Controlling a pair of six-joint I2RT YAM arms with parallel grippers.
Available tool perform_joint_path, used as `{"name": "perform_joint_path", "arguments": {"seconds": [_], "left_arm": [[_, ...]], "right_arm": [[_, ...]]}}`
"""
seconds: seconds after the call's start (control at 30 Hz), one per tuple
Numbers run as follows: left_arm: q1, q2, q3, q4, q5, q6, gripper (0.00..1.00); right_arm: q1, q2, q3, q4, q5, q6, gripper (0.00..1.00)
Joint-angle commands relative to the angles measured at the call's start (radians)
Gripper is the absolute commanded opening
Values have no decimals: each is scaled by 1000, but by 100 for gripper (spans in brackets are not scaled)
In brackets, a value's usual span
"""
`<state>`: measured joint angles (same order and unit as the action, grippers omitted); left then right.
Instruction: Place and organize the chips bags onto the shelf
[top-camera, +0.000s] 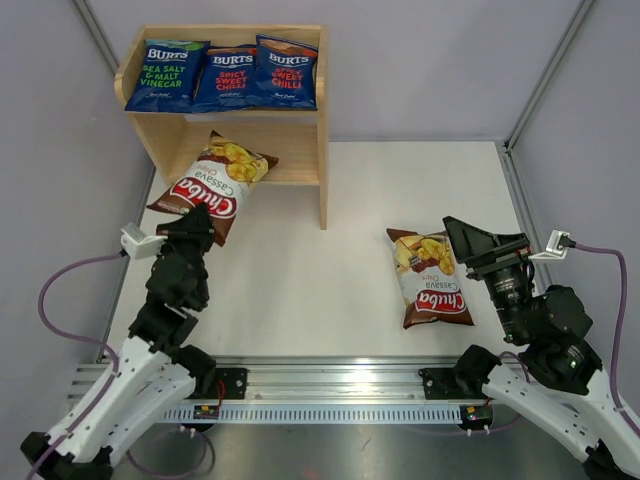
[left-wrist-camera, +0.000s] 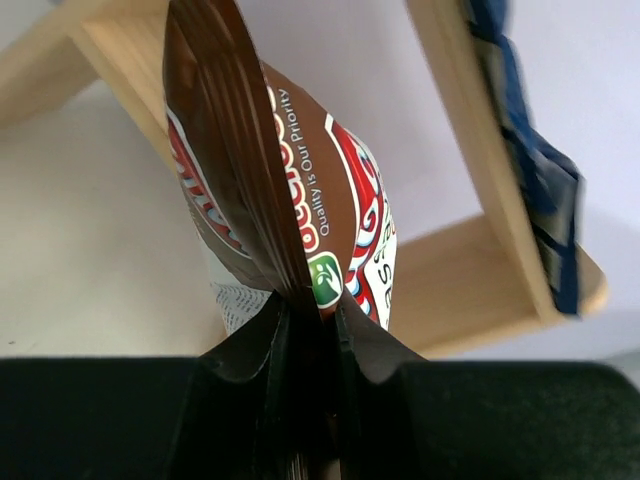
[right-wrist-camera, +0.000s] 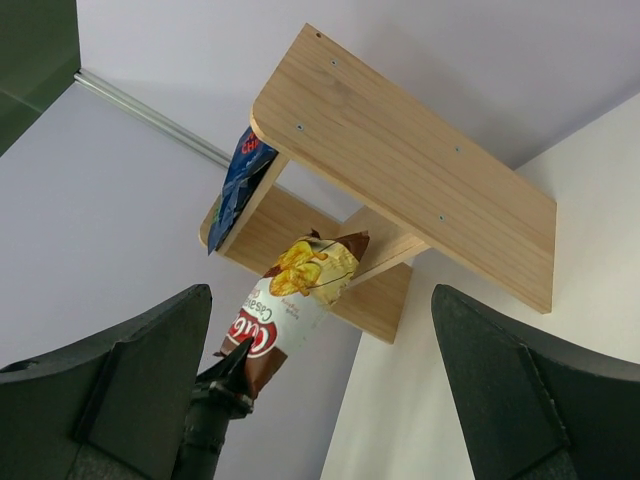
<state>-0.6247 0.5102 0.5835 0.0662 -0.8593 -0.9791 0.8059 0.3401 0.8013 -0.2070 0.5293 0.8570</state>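
Nearest the arm bases, the right gripper (top-camera: 468, 240) hangs with its jaws spread wide and empty, just beside the far right corner of the loose Chuba bag (top-camera: 430, 276). That bag lies flat and label-up on the white table (top-camera: 320, 300), well apart from the shelf, so it is probably the last one to be put away.

Further out on the left, the left gripper (left-wrist-camera: 312, 330) pinches the second Chuba bag (top-camera: 212, 180) by its flat crimped top seam. Gripping the seam rather than the puffed body likely gives the fingers a thin, firm edge and spares the chips. The bag is off the table and tilted, its bottom end pointing into the open lower tier of the shelf (top-camera: 322, 170); whether it touches the wood cannot be told. The film is glossy brown and cream, creased where it folds near the seam.

Farthest back, the shelf is pale unfinished wood with plain side panels and a raised rim on top. Three blue Burts bags (top-camera: 225, 78) lie side by side there, labels up, the green-lettered one on the left. They fill the top, which suggests the lower tier is meant for the Chuba pair.
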Motion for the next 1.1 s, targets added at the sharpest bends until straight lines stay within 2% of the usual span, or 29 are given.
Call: {"name": "perform_joint_path", "arguments": {"seconds": [0.0, 0.03, 0.07, 0.23, 0.33, 0.53, 0.63, 1.07], "left_arm": [[232, 149, 98, 72, 240, -145, 0], [273, 168, 95, 92, 293, -180, 0], [299, 183, 79, 189, 340, -176, 0], [358, 237, 59, 260, 325, -171, 0], [397, 283, 21, 387, 339, -205, 0], [434, 421, 6, 510, 330, -302, 0], [436, 487, 21, 553, 293, -317, 0], [457, 691, 111, 552, 198, -369, 0]], "right_arm": [[6, -21, -16, 38, -15, -21, 99], [7, -29, -19, 38, -18, -24, 99], [7, -35, -20, 35, -18, -27, 99], [6, -65, -33, 23, 3, -49, 99], [4, -81, -56, 37, 15, -52, 99], [6, -118, -97, 67, 18, -30, 99], [6, -122, -106, 81, 2, -24, 100], [7, -119, -140, 38, -68, -33, 100]]}}
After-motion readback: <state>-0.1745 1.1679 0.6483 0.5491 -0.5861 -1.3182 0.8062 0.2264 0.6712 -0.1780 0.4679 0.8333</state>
